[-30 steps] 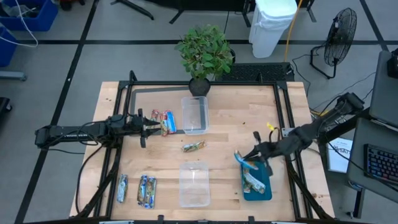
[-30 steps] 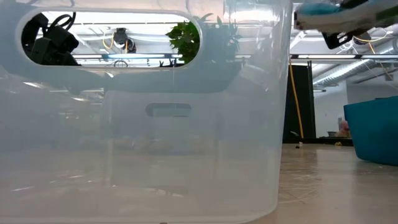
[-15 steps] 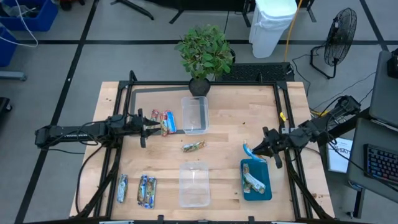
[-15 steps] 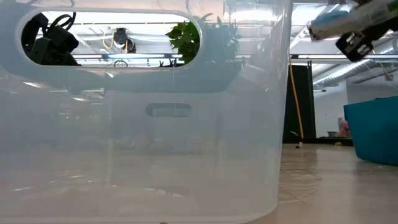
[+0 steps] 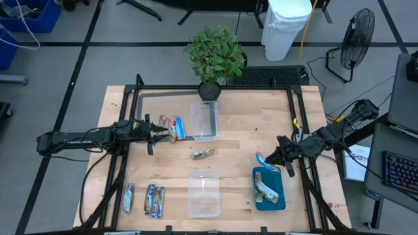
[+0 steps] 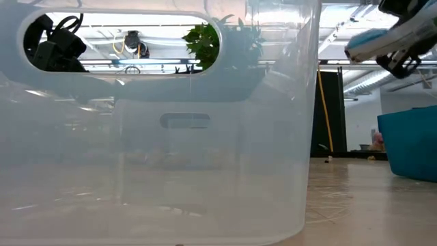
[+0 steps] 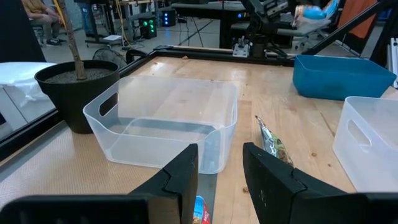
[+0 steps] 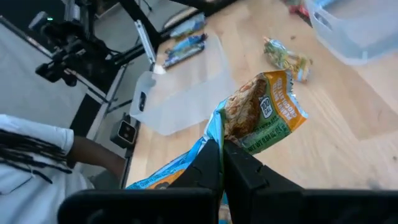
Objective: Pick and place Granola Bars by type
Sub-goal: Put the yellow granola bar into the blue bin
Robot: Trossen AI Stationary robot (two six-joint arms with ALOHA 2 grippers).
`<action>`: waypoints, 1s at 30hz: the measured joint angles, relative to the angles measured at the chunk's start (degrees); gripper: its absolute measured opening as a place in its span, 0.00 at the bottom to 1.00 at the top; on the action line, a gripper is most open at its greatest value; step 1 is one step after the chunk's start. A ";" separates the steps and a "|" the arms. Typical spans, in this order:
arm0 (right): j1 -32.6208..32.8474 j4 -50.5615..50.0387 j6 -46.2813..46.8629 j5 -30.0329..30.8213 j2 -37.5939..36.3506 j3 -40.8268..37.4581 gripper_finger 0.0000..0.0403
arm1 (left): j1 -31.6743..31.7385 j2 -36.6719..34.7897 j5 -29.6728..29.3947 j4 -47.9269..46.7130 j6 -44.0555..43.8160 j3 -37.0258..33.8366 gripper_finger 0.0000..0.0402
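Wooden worktop (image 5: 241,140) inside a black frame. Right gripper (image 5: 269,158), at 4 o'clock from centre, jaws clamped on a light-blue wrapped granola bar (image 8: 264,111), lifted above the flat teal tray (image 5: 279,196). Step: carrying it for sorting. Next: likely a green-gold bar (image 5: 203,154) at centre. Left gripper (image 5: 155,129), jaws apart, waits at 9 o'clock over red-blue bars (image 5: 174,128).

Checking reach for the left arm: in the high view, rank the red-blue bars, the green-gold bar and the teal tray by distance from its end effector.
From the left end effector:
1. Red-blue bars, right beside its tips.
2. Green-gold bar, mid-table.
3. Teal tray, on the table's right side.
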 joint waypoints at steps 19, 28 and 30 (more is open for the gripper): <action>0.36 1.57 -51.84 17.93 0.52 2.70 0.00 | 0.00 -0.02 0.00 0.00 0.00 0.00 0.33; 0.39 10.73 -77.56 39.27 6.03 2.70 0.00 | 0.01 0.00 0.00 0.00 0.00 0.00 0.33; 0.35 12.62 -82.75 47.03 7.58 2.70 0.00 | 0.02 -0.01 0.00 0.02 0.00 0.00 0.33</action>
